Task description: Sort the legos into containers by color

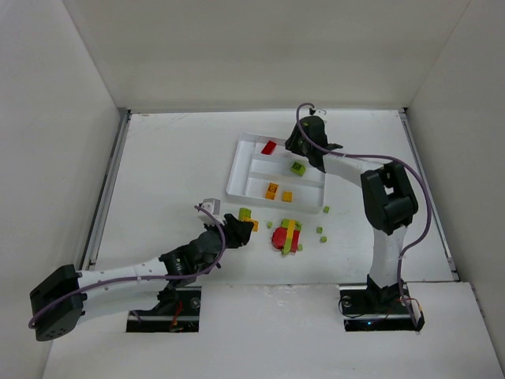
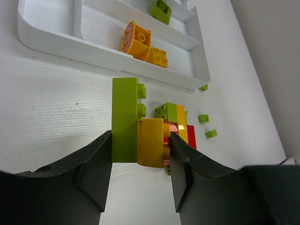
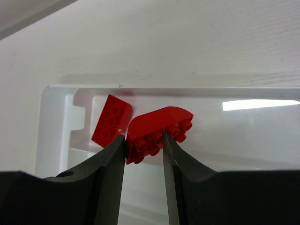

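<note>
My right gripper [image 3: 144, 143] is shut on a red curved lego [image 3: 157, 124] above the far slot of the white tray [image 3: 51, 122], where another red lego [image 3: 111, 119] lies. From above, this gripper [image 1: 304, 144] is over the tray's [image 1: 237, 170] back edge. My left gripper [image 2: 140, 154] is shut on a lime green lego [image 2: 124, 119] joined to a yellow one [image 2: 151, 142], in front of the tray [image 2: 56, 37] and left of a mixed pile [image 1: 286, 235]. Orange legos [image 2: 136, 41] fill one slot, and a green lego [image 2: 161, 11] lies in the slot beyond it.
Tiny green studs [image 1: 325, 209] [image 1: 319, 230] lie scattered on the table right of the pile. White walls enclose the table on the left, back and right. Both arm bases stand at the near edge.
</note>
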Controlling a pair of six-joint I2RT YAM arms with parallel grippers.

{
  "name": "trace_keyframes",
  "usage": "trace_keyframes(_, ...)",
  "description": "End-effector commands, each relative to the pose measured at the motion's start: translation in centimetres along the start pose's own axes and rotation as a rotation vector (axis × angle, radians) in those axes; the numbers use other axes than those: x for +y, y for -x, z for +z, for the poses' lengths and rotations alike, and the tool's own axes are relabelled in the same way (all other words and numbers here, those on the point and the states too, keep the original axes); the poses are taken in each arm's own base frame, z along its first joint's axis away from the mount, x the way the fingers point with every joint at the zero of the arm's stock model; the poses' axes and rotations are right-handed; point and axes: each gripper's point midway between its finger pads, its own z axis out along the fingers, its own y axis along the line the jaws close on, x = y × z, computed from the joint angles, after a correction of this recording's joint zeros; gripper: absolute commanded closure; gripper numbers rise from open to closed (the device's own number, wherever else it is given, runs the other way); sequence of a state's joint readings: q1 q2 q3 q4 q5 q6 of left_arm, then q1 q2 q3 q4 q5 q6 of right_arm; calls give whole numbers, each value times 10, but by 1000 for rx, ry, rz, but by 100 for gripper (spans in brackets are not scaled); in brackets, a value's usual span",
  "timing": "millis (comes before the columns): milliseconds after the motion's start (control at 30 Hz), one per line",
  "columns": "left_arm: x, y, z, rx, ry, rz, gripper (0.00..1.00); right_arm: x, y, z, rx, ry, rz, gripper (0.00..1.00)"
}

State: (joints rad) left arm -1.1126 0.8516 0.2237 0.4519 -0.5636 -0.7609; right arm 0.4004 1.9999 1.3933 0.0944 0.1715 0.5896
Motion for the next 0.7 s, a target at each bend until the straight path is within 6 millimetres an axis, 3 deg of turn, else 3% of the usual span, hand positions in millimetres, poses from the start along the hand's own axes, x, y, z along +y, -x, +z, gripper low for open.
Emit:
trace_keyframes(0,-24,20,-2,-41,-87,-116,79,3,18,4,-36,-35,-37,75)
trace_keyframes(167,-26,23,-1,-34,-97,-135,79,2,13,10,-11,-64,-73,70)
trace_keyframes(300,-24,22,2,-23,-90,-164,79,9,10,1,-9,-48,-79,44)
trace_keyframes(400,-24,24,5,-15,-89,-189,79,18,18,-14,-28,-25,-76,37)
trace_keyframes(533,-27,25,10,21,-101,-217,79,33,26,-49,-55,25,-75,38)
trace_keyframes(667,-25,27,15,62,-93,-252,79,48,2,-100,-60,127,-95,50)
